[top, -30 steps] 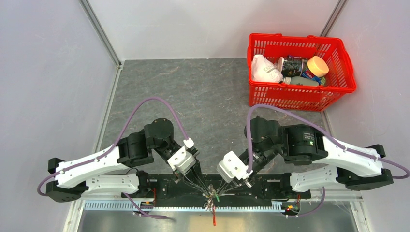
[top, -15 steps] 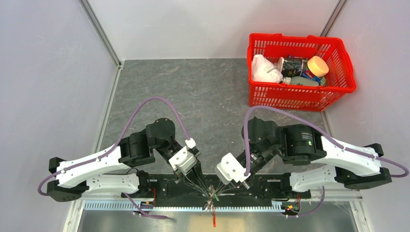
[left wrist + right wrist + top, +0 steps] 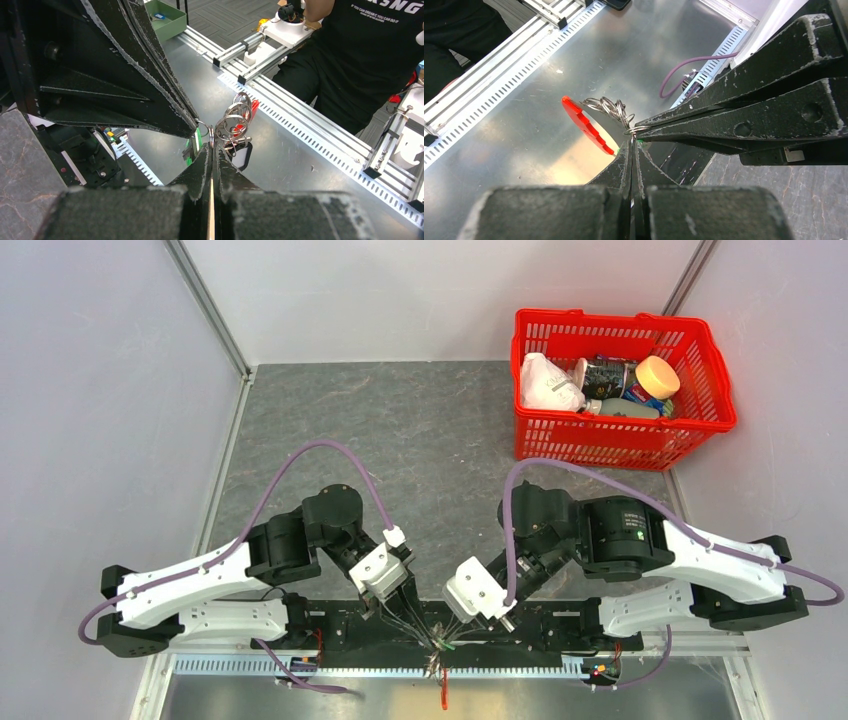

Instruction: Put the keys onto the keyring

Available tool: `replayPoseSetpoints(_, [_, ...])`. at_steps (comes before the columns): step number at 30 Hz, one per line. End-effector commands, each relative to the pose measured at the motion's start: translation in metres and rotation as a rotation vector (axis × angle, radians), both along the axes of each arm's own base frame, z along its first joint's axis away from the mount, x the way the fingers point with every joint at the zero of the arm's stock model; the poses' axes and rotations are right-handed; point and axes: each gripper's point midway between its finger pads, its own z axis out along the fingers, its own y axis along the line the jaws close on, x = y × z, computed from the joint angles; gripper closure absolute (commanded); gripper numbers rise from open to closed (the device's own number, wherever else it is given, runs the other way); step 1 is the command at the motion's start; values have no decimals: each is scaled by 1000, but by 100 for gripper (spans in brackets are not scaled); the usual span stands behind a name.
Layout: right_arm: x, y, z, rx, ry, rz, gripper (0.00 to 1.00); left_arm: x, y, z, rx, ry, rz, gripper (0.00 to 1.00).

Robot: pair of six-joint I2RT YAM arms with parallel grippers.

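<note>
1. The left gripper (image 3: 211, 148) and the right gripper (image 3: 630, 144) are both fully closed, tip to tip, the left pinching a thin wire ring (image 3: 638, 129), the right the green key.
2. That ring sits at the edge of the keyring (image 3: 610, 106), a silvery bunch of wire rings with a red and a green key by it.
3. The bunch holds the red key, hanging in the air above the metal table top.
4. No loose key shows on the table, so the task looks far along. Whether the pinched ring is threaded cannot be told.
</note>
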Motion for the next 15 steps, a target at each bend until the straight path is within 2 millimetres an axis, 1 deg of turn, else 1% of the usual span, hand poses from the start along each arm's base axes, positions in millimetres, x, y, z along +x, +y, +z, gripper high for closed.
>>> replayPoseSetpoints(1, [-2, -1, 11, 31, -20, 7, 100, -6, 7, 13, -49, -1, -32, 98])
replayPoseSetpoints(5, [-3, -2, 8, 21, -21, 8, 100, -7, 8, 13, -49, 0, -33, 98])
replayPoseSetpoints(15, [-7, -2, 13, 37, -29, 18, 100, -6, 7, 11, -42, 2, -27, 98])
